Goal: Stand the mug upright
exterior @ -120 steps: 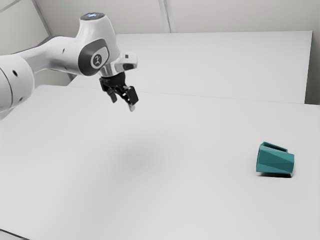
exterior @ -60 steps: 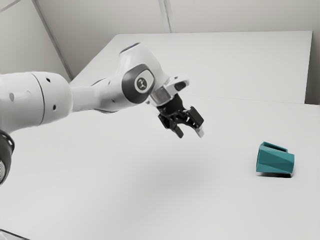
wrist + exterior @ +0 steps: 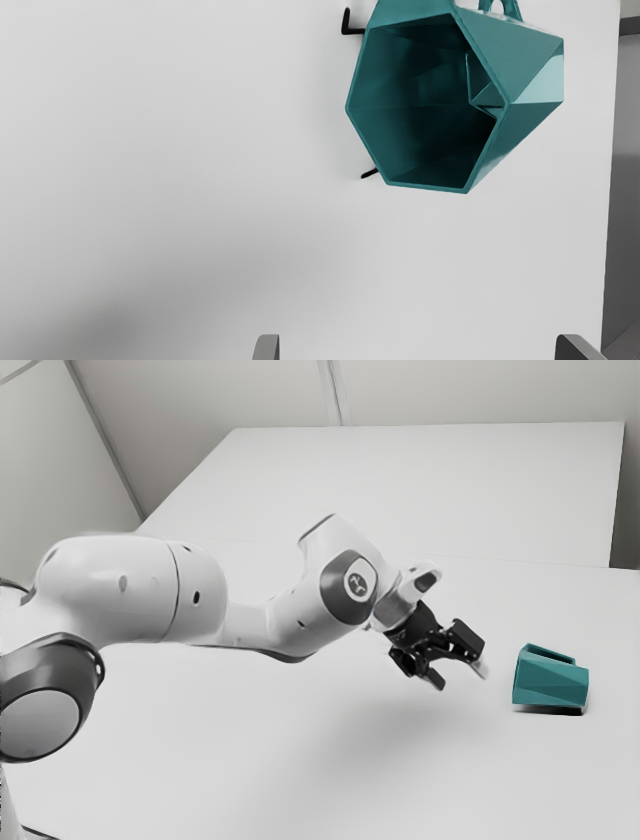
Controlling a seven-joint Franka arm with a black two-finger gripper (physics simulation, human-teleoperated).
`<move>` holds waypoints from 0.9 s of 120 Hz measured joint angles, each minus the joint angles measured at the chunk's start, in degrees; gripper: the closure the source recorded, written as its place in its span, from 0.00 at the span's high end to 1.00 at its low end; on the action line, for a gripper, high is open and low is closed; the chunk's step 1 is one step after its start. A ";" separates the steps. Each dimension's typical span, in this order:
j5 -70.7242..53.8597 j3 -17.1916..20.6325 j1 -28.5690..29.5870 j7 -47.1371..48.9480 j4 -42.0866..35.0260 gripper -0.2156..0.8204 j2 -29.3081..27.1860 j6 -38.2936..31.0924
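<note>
The pincer has come nearer the mug lying beyond its fingertips.

So the mug is teal, all flat angular facets, kinda low-poly looking, and it's tipped over on its side on the white desk, over toward the exterior view's right. Its wide, many-sided mouth faces the exterior view's left, the inside looks dark, and the body narrows toward the base. Handle is up along the top side.
</note>
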State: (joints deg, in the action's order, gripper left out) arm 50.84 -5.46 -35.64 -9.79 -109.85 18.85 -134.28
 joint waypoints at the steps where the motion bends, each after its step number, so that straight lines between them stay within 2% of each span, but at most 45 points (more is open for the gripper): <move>1: 0.09 0.00 0.00 -0.10 0.23 0.79 0.21 -0.11; 43: 1.34 1.86 -0.06 -3.96 12.52 0.79 9.10 -1.77; 73: 1.67 2.36 1.15 -6.79 20.91 0.79 16.07 0.87; 95: 2.77 3.41 2.05 -8.62 24.20 0.79 19.33 3.14; 108: 3.96 3.88 2.14 -9.79 25.22 0.75 20.36 4.00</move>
State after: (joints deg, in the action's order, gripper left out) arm 54.80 -1.58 -33.50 -19.58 -84.62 39.21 -130.28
